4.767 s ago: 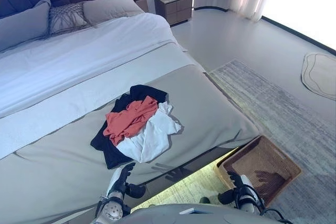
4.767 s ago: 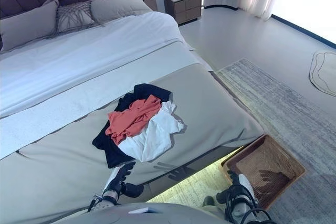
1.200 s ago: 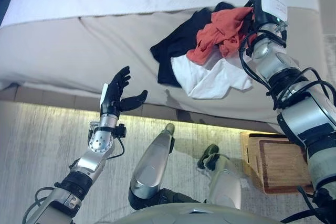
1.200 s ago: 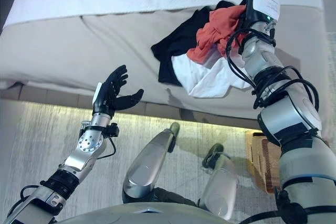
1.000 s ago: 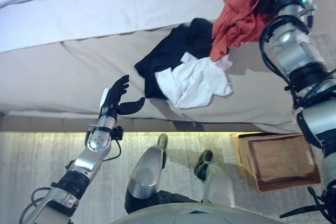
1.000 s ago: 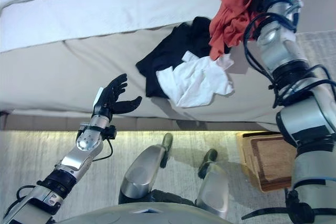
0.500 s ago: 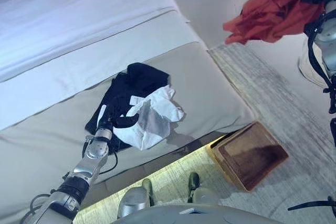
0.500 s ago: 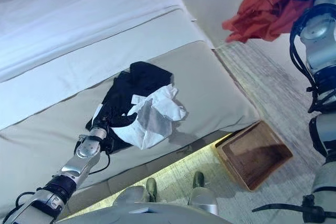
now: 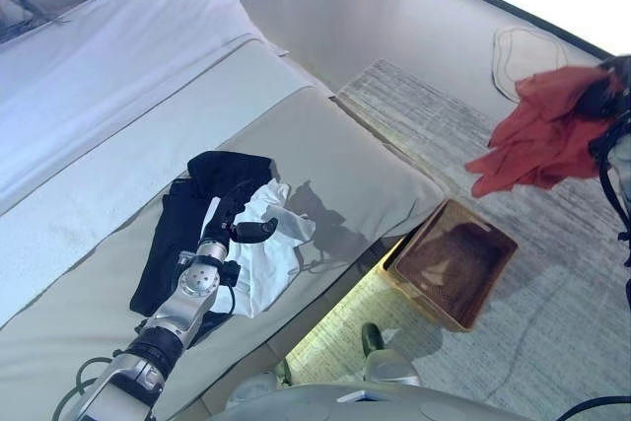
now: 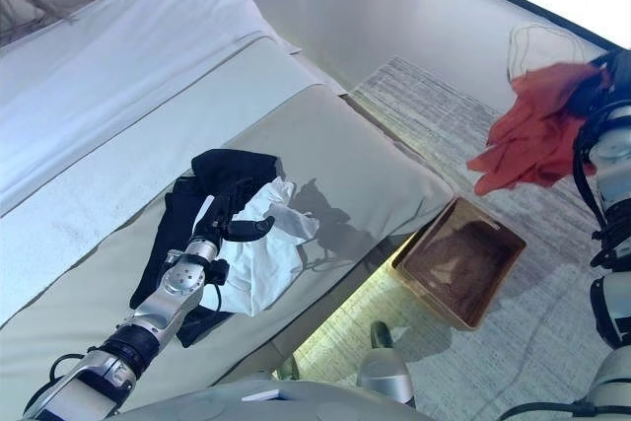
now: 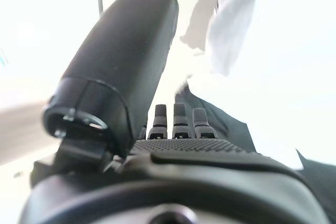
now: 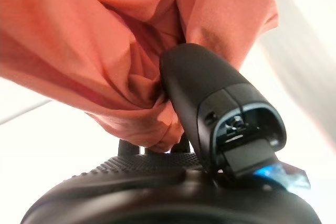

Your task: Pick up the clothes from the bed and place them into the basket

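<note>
I see open air between the right robot hand (image 10: 603, 81), clutching the red garment (image 9: 537, 130), and the open-topped basket (image 9: 451, 261) on the rug beside the bed (image 9: 355, 160). The bed's corner stands near the basket's inner side.

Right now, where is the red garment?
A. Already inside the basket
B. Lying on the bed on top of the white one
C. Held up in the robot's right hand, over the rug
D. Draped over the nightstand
C: the red garment hangs from the right hand, whose thumb pinches its folds, in the air above the rug, not yet in the basket beside the bed.
</note>
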